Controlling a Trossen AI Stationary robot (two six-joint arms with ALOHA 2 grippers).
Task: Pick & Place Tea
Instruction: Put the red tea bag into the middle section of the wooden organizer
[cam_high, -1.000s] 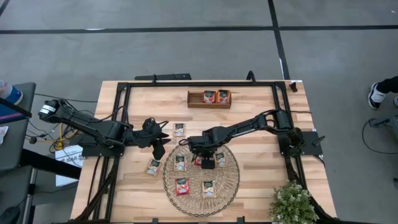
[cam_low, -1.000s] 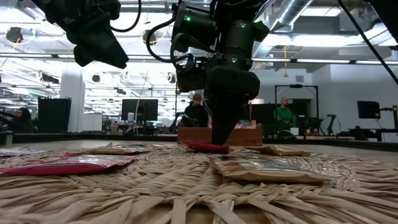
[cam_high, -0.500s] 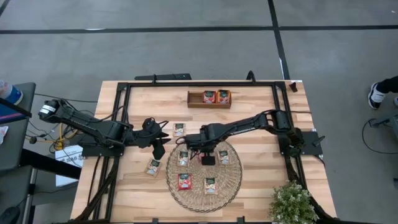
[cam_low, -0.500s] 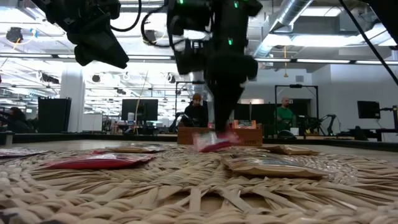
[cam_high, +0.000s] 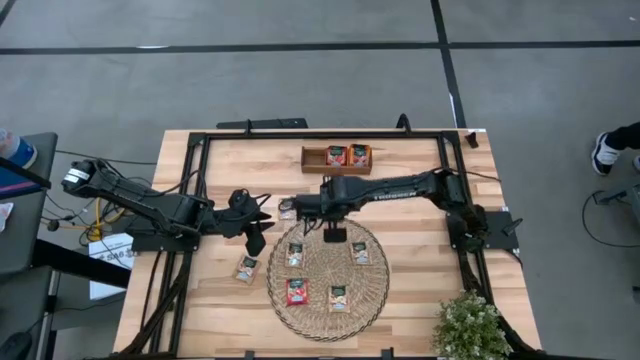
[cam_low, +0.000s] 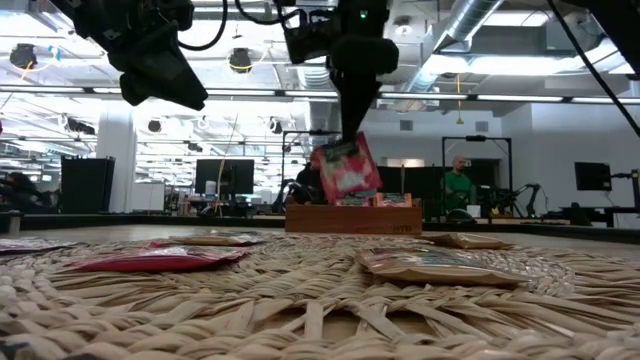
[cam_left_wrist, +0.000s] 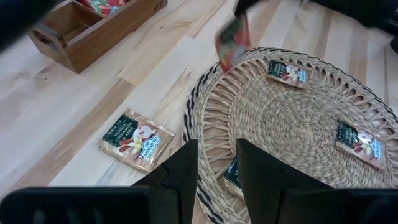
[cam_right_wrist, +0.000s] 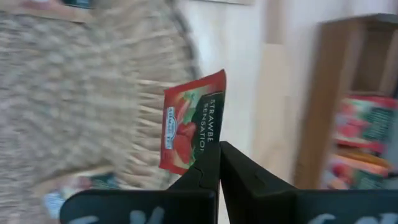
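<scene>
The right gripper is clamped on a red sachet by one edge, and the packet hangs clear of the woven mat, lifted above the mat's far rim on the side toward the wooden tray; from the right wrist view the sachet dangles pinched between the fingers with the tray's compartment showing beyond it, so I judge this packet to be mid-carry toward the tray.

The tray already holds two red-orange sachets, side by side in its right part; its left part looks bare.

Four sachets lie on the mat: a pale one and a red one on its left half, and two pale ones toward the right and near side; another pale sachet rests on the desk just off the mat's left edge, and one more lies on the desk near the right arm's wrist, partly hidden.

The left gripper waits above the desk left of the mat, fingers parted and holding nothing.

By this count the job is early: two placed, one in the air, about six left to collect.
</scene>
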